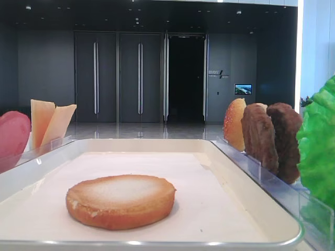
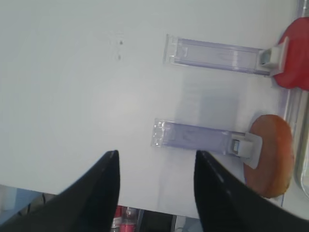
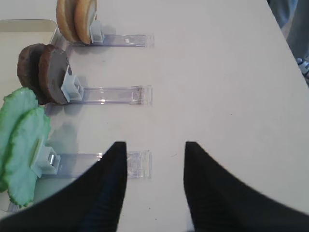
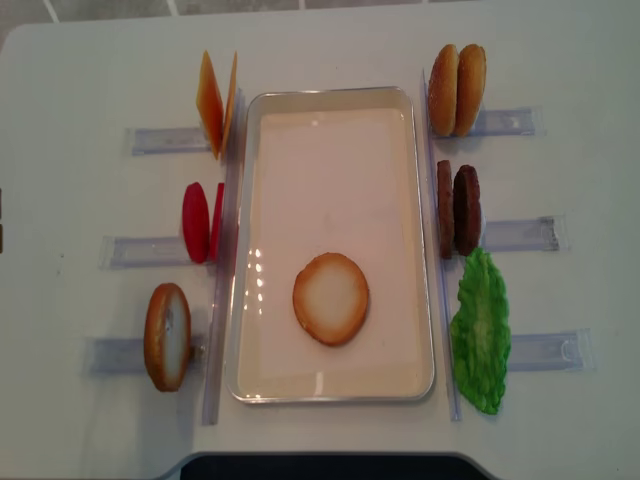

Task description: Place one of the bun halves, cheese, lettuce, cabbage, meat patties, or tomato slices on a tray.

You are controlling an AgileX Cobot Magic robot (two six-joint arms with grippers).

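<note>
- One white tray (image 4: 428, 240) lies in the middle of the tabletop (image 4: 80, 80), its long axis running from the near edge to the far edge in the overhead view.
- Four bun halves show: one (image 4: 331, 298) lies flat on the tray's paper lining, pale toasted face up, in the near half of the tray.
- A second bun half (image 4: 166, 336) stands on edge in a clear holder (image 4: 110, 355) left of the tray, by its near corner.
- Two more bun halves (image 4: 456, 89) stand side by side on edge, right of the tray's far end.
- Two cheese slices (image 4: 216, 103) stand upright at the far left, leaning apart at the top.
- Two tomato slices (image 4: 201, 221) stand on edge, between the cheese and the left bun half.
- Two meat patties (image 4: 458, 208) stand on edge at the right, with the green lettuce (image 4: 481, 331) just nearer than them.
- The left pincer (image 2: 157, 191) hangs over bare tabletop with its jaws wide apart, holding nothing.
- The right pincer (image 3: 155, 186) likewise stands spread open and empty, beside the lettuce's holder.
</note>
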